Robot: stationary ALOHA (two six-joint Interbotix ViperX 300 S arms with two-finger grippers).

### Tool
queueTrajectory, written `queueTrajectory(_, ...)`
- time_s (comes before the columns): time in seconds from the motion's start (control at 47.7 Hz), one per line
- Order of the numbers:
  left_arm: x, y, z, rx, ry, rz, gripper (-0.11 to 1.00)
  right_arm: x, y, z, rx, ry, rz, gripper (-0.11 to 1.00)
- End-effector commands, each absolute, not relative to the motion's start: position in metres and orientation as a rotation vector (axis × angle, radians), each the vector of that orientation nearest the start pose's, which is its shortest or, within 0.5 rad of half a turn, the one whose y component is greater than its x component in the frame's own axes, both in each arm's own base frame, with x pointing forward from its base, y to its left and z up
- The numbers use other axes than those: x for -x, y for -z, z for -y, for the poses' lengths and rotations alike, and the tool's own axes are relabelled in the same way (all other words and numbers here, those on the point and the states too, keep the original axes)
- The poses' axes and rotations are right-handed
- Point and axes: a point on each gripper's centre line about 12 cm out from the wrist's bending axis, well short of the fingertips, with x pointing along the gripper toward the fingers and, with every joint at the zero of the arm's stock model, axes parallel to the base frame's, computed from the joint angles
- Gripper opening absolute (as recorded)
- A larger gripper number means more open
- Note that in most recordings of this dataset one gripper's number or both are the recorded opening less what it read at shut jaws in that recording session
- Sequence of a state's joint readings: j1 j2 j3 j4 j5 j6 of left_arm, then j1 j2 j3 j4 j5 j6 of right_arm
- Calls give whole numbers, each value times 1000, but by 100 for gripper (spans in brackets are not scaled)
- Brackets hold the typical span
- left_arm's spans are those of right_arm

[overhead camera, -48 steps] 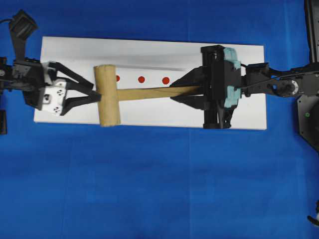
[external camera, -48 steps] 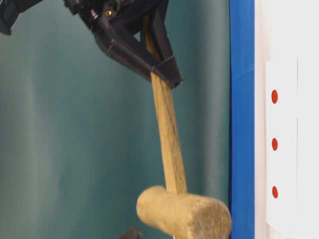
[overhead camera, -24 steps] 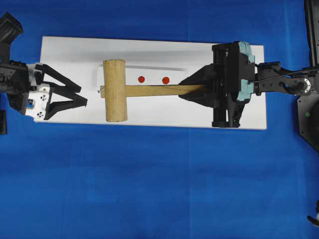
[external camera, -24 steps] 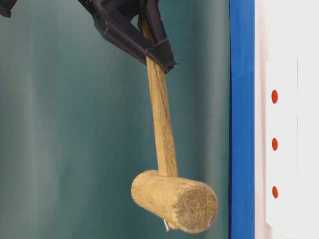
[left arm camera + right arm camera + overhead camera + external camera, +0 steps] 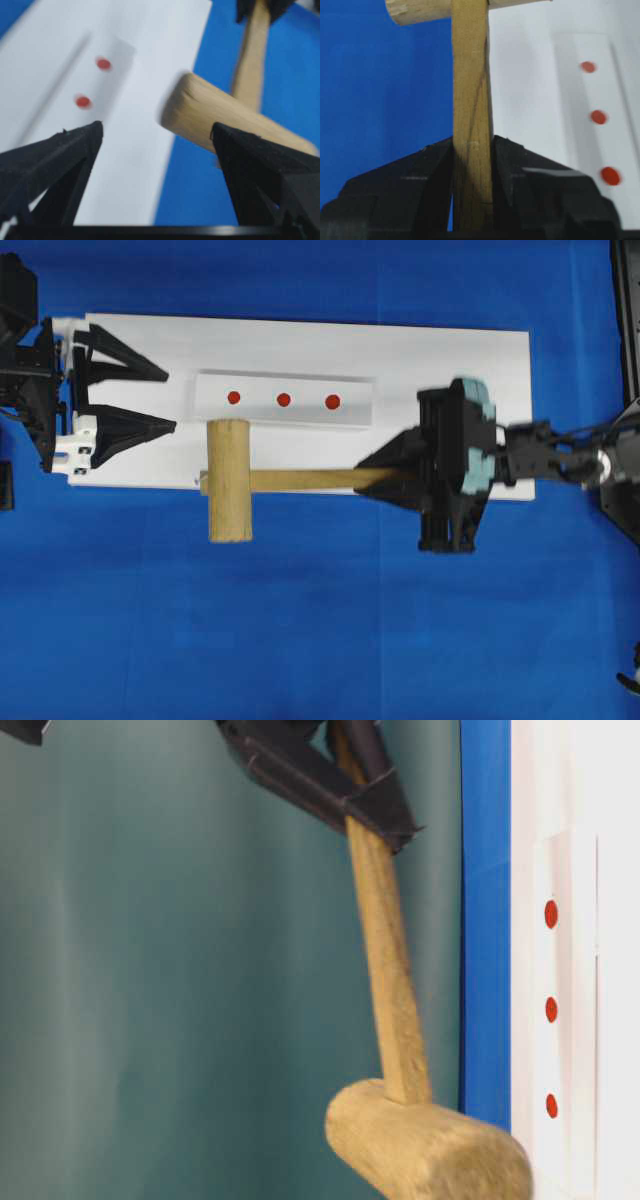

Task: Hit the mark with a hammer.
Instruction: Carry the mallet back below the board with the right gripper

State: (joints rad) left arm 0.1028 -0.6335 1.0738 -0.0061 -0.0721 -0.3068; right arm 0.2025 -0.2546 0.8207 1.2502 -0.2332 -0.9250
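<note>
Currently the right gripper (image 5: 385, 478) is clamped on the handle end of the hammer (image 5: 229, 480), no slack visible at the jaws. Hammer head hangs off the near edge of the white board (image 5: 450, 350), beside the red marks (image 5: 283, 399), not over them. Left gripper (image 5: 160, 398) is spread wide, empty, near the board's left end. Risk: long lever on a narrow grip, so a swing could twist the handle and land off-mark.
</note>
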Motion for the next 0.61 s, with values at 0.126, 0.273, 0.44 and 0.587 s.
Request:
queueTrajectory(0.126, -253, -238, -32, 142, -147, -338, 89, -345, -220, -83, -230, 96, -428, 9)
queueTrajectory(0.273, -253, -239, -38, 110, -162, -332, 89, -353, -211, -105, -235, 82, -445, 9)
queueTrajectory(0.44, -252, -238, -39, 109, -165, -330, 89, -361, -206, -115, -228, 73, -454, 9)
queueTrajectory(0.587, -250, -237, -38, 113, -166, -330, 89, -364, -200, -116, -223, 73, -471, 9)
